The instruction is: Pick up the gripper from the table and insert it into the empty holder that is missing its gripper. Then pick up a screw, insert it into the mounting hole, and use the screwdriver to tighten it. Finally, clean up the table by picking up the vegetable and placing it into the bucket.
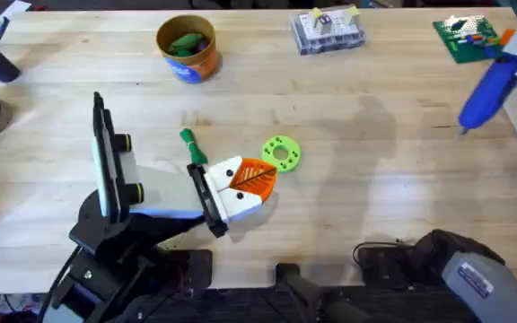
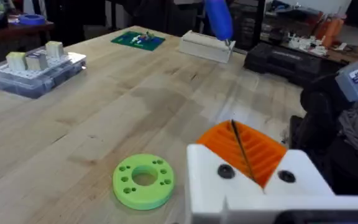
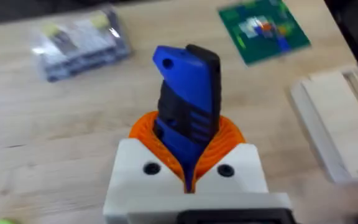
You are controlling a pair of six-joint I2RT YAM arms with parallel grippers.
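Dark arm bases [image 1: 133,260] front pale, perhaps wooden, table [image 1: 348,135].

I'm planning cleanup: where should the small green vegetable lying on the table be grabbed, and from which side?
Grip the vegetable across its bright green far end, coming straight down from above. It lies flat on the table, and its darker stalk end runs close beside the left gripper, leaving little room.
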